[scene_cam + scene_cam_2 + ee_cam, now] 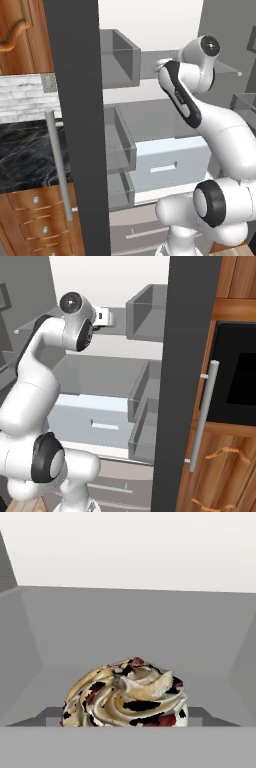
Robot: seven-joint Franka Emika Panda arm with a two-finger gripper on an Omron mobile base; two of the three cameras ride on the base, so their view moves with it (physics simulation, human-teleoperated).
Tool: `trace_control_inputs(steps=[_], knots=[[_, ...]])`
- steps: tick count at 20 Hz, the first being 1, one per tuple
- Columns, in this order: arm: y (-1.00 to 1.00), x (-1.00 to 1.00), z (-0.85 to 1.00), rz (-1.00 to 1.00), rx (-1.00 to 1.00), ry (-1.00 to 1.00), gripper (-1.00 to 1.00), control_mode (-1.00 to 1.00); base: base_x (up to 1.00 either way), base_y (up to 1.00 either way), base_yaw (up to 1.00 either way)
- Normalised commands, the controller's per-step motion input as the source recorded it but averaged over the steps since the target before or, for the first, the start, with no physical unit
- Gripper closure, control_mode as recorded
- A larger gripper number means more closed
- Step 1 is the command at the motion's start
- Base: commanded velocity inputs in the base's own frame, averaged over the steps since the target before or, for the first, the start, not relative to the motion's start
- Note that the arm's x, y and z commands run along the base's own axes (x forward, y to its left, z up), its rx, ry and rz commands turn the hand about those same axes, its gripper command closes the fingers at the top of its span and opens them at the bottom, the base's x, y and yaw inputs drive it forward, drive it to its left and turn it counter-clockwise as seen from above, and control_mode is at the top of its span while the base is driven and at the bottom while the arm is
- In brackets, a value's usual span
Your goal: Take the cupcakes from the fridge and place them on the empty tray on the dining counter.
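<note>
Filling the bottom of the hand view, a cupcake [125, 694] with swirled pale frosting and red and dark flecks sits on a grey fridge shelf [130, 637] — whether the fingers grip it I cannot tell. Farther out, the base views show the arm [220, 135] reaching between the fridge's [75, 125] open doors, gripper [102, 317] at the upper shelf.

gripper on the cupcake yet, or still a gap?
Cannot tell. In the hand view the cupcake sits close, right at the bottom edge, but the fingertips are hidden. In the right base view the gripper reaches onto the fridge shelf; no cupcake visible there.
</note>
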Motion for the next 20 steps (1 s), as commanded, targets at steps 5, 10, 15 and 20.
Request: trace_control_inputs(steps=[5, 10, 15, 20], knots=[[0.0, -1.0, 0.06, 0.0, 0.0, -0.11, 1.0, -1.0, 0.0, 0.0, 0.0], [-0.05, -1.0, 0.0, 0.0, 0.0, -0.07, 1.0, -1.0, 0.0, 0.0, 0.0], [-0.02, -1.0, -0.07, 0.0, 0.0, 0.0, 1.0, -1.0, 0.0, 0.0, 0.0], [-0.01, -0.38, -0.02, 0.0, 0.0, 0.0, 1.0, -1.0, 0.0, 0.0, 0.0]])
